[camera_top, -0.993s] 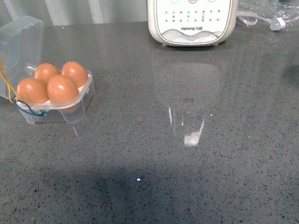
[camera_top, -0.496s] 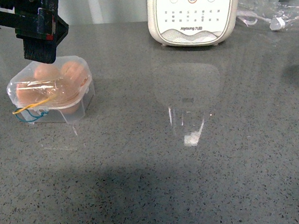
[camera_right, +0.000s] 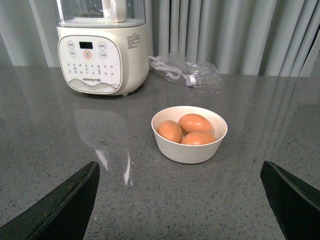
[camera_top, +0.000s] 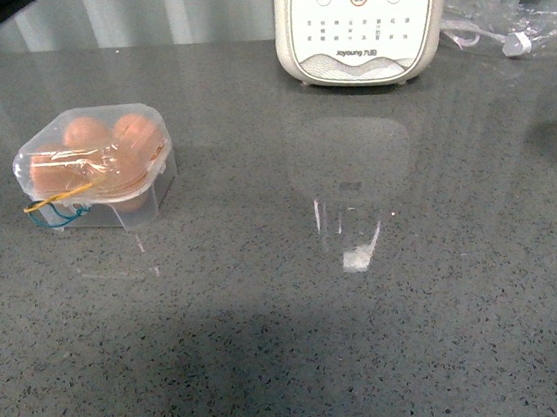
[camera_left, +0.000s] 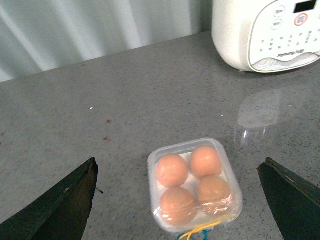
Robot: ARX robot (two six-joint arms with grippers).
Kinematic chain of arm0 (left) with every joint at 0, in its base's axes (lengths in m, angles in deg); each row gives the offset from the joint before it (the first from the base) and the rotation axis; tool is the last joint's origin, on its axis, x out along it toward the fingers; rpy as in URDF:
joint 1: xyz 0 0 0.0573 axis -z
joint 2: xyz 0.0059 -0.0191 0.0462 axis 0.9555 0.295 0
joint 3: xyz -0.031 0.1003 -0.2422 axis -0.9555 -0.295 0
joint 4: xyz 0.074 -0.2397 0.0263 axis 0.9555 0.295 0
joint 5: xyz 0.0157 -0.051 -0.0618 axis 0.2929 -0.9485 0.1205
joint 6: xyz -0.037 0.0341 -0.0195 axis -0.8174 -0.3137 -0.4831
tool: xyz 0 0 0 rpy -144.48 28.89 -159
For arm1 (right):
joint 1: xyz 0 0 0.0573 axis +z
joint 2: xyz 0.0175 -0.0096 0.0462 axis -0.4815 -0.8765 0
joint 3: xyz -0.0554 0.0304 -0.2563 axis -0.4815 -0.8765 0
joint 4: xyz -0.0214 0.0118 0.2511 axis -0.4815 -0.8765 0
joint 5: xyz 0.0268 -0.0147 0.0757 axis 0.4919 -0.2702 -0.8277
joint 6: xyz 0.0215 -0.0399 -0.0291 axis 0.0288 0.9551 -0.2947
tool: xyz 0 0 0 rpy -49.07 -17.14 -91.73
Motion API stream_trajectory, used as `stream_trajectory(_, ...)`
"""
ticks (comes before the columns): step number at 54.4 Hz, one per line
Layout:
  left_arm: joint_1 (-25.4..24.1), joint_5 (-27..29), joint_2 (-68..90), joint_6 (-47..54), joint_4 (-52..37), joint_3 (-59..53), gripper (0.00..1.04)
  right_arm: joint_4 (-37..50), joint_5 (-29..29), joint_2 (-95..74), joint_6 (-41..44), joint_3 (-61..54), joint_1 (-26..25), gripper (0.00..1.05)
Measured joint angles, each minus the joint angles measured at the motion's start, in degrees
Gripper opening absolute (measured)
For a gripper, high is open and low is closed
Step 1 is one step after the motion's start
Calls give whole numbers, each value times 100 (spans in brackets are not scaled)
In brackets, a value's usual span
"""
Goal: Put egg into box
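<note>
The egg is sitting in the box, but four alike brown eggs are filling all four slots, so I cannot tell which one is the task's own. The clear lid is lying closed over them, with the yellow and blue bands trailing at the front corner. From the front view the box is standing on the left of the grey counter, well apart from everything else.

The left gripper is hanging above the box with its jaws spread wide and holding nothing. The box is lying between the two fingers and well clear of both. It looks nearly square, with no marked long axis. The left arm is by far the nearer one, so any further press on the lid would fall to it. To my eye the task is looking done, or nearly so.

The right gripper is also gaping wide and empty, facing a white bowl with three more eggs, which is standing well to the right.

In the front view the left arm is showing only as a dark blur in the corner. The bowl is being cut off by the frame edge. Whether the lid has latched is impossible to make out.
</note>
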Motion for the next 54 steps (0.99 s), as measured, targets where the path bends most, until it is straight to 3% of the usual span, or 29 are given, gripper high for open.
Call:
stream_trajectory(5,-348,-83,-654,-153,516,-168,98,0,2,0,0,0,0,97)
stream_trajectory(14,-1228,-1040,-1821,-787,1707,-354,98,0,2,0,0,0,0,97)
stream_trajectory(18,-1523,-1126,-2214,-931,2057,-481,98,0,2,0,0,0,0,97)
stream_trajectory(41,-2175,-1377,-3136,-898,2712,-949,98,0,2,0,0,0,0,97)
stream_trajectory(45,-2127,-1296,-3342,-1097,1711,-1401,88,0,0,0,0,0,0,97)
stream_trajectory(49,-1943,-1130,-3713,-1261,531,-2122,70,0,4,0,0,0,0,97)
stream_trajectory(54,-1757,-949,-4026,-1316,306,-2538,50,0,0,0,0,0,0,97)
